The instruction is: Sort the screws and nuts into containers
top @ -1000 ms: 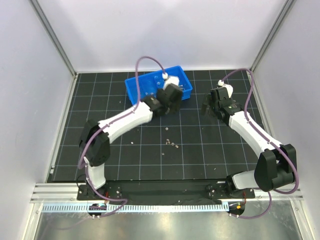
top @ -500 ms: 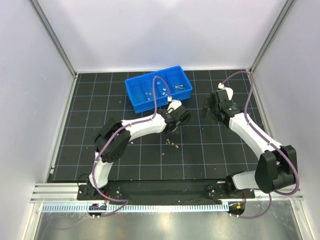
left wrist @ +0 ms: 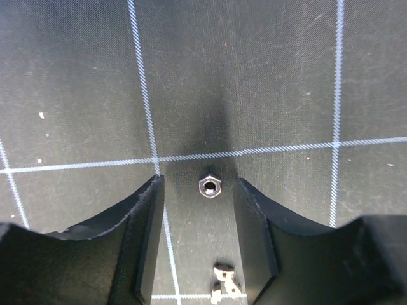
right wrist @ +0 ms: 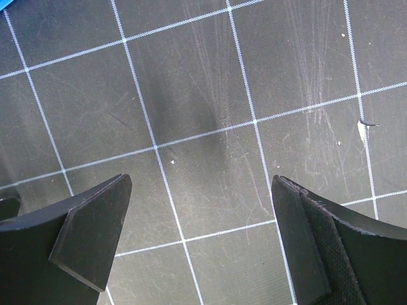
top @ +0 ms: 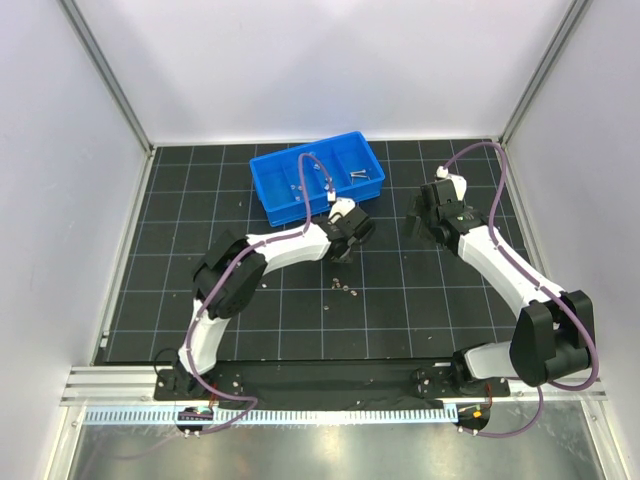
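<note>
A silver nut [left wrist: 210, 187] lies flat on the black grid mat between the fingertips of my left gripper [left wrist: 199, 190]. The jaws stand partly open and neither finger touches the nut. Further back between the fingers lies a small clump of silver pieces [left wrist: 224, 284]. From above, my left gripper [top: 351, 234] is low on the mat, just in front of the blue tray [top: 262, 165]. The tray holds a screw [top: 361, 175] in a right section and small silver bits [top: 299, 187] in a middle one. My right gripper [right wrist: 202, 184] is wide open over bare mat.
Loose silver pieces [top: 345, 288] lie on the mat near the left gripper, and another bit [top: 262, 282] lies to the left. The right gripper [top: 420, 215] hovers right of the tray. White walls [top: 100, 120] with metal frame rails enclose the mat.
My left arm has swung from over the tray down to the mat in front of it. The right arm has not moved.
</note>
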